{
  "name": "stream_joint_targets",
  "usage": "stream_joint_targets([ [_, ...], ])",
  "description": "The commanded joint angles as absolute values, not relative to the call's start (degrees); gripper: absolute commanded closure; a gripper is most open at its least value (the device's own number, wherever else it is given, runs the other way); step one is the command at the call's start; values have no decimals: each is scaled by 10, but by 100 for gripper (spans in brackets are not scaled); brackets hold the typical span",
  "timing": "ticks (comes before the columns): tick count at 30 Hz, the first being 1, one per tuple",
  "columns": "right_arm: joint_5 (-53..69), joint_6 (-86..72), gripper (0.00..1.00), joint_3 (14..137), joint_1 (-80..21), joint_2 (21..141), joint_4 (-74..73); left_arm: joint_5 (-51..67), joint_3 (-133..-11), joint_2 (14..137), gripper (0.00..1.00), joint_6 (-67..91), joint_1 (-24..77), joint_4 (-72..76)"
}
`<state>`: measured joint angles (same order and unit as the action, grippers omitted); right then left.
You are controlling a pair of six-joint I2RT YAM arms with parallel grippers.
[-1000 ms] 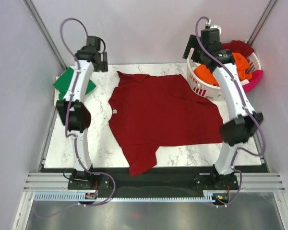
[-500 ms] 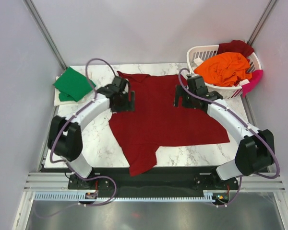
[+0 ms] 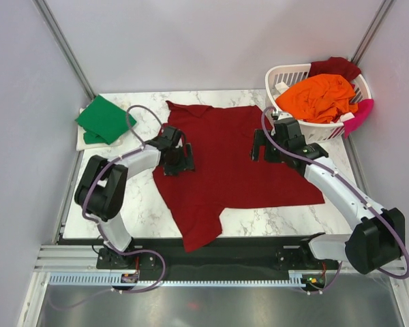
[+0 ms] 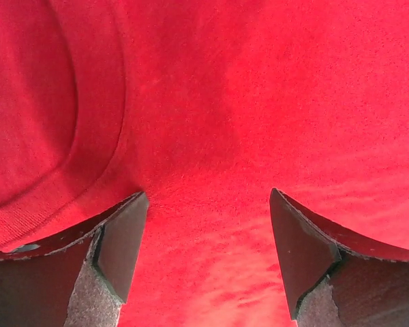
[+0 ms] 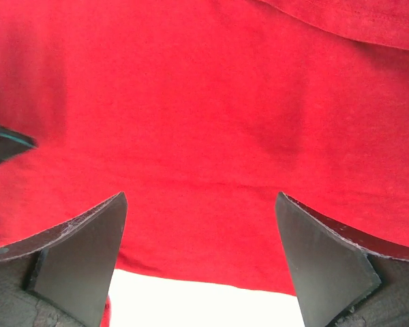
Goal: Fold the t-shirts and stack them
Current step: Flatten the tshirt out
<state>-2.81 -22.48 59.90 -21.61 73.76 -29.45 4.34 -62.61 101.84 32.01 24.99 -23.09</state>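
Observation:
A large dark red t-shirt lies spread flat on the marble table, one sleeve hanging over the near edge. My left gripper is open, low over its left part near the collar; the cloth fills the left wrist view between the fingers. My right gripper is open over the shirt's right part; the right wrist view shows the cloth and its edge on the white table. A folded bright green t-shirt lies at the back left. Orange, dark red and pink shirts are in or on the basket.
The white slotted laundry basket stands at the back right corner. A metal frame runs along the table's near edge. Grey walls close in on both sides.
Both arms came down from the back of the table, the left onto the dark red shirt, the right still well above it. In the last half second the left gripper moved slightly nearer and the shirt's left edge shifted.

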Motion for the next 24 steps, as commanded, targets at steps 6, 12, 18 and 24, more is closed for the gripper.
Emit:
stream_joint_targets([
  [6,-21,-214,2,581,-220,742,-277,22,-469,902,19,355,162,-234],
  [12,-5,-208,2,581,-220,747,-275,-13,-434,742,18,368,107,-304],
  [18,-36,-197,2,636,-271,817,-267,-54,-519,698,16,303,90,-410],
  [24,-121,-159,3,762,-311,978,-272,-3,-524,689,16,310,93,-389],
])
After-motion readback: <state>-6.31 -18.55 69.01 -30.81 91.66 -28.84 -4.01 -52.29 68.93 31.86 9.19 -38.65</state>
